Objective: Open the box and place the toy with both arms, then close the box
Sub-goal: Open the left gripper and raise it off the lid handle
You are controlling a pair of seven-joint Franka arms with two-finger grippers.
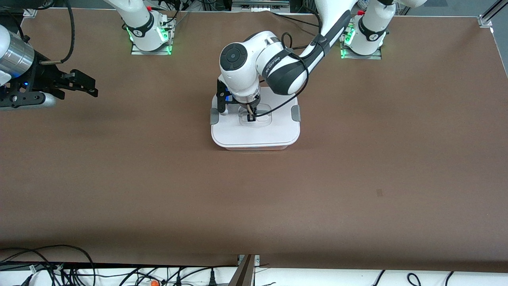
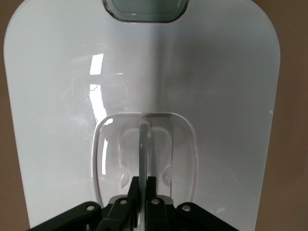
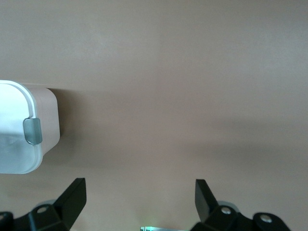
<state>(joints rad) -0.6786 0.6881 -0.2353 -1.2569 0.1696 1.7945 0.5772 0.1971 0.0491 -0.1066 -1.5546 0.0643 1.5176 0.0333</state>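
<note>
While the right gripper (image 1: pixel 89 85) hangs with its fingers spread wide over bare table (image 1: pixel 119 178) toward the right arm's end (that arm simply waits, well apart from the work), the box (image 1: pixel 255 133) sits mid-table with its white lid (image 2: pixel 144 62) on. The left gripper (image 1: pixel 251 116) stands directly over it, fingers pinched onto the thin upright handle (image 2: pixel 143 144) in the lid's recess. The grey clips (image 3: pixel 32 131) flank the lid; no toy shows anywhere.

Closed white-lidded pink box (image 1: pixel 255 133) mid-table
</note>
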